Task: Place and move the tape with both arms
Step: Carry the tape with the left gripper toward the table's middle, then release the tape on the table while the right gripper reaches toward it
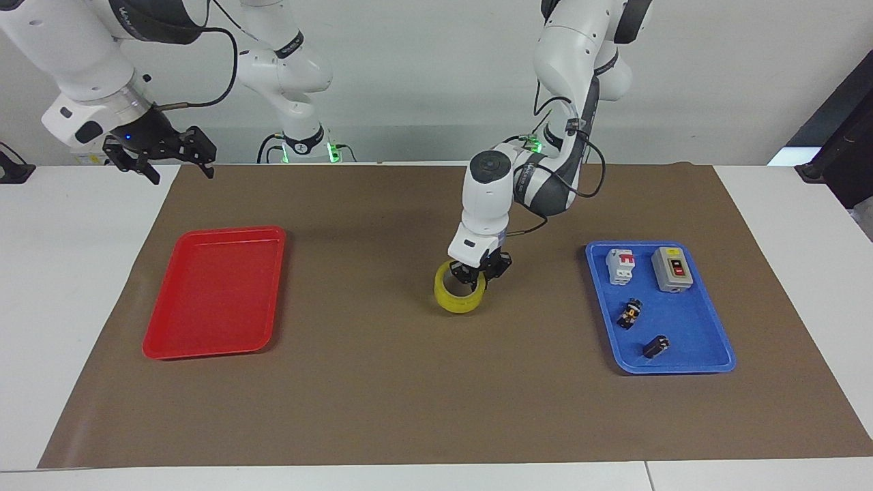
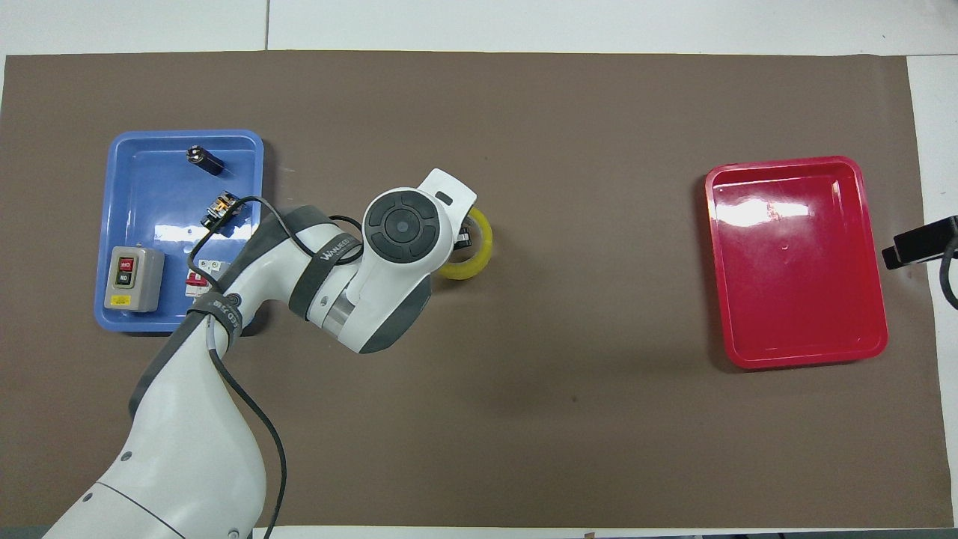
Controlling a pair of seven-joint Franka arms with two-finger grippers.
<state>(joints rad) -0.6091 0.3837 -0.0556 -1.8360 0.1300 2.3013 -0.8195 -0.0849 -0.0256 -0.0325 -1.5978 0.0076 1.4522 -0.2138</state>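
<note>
The yellow tape roll (image 1: 458, 296) hangs from my left gripper (image 1: 477, 274), which is shut on the roll's rim, one finger inside the ring. It is over the brown mat near the table's middle, close to the mat. In the overhead view the tape (image 2: 474, 254) shows partly under the left wrist, and the left gripper (image 2: 458, 238) is mostly hidden. My right gripper (image 1: 158, 155) is open, raised over the table's edge at the right arm's end, waiting; only its tip (image 2: 919, 243) shows in the overhead view.
A red tray (image 1: 217, 291) lies toward the right arm's end. A blue tray (image 1: 689, 320) toward the left arm's end holds a grey switch box (image 1: 672, 269), a breaker (image 1: 621, 264), a small black clip (image 1: 655, 347) and another small part (image 1: 629, 313).
</note>
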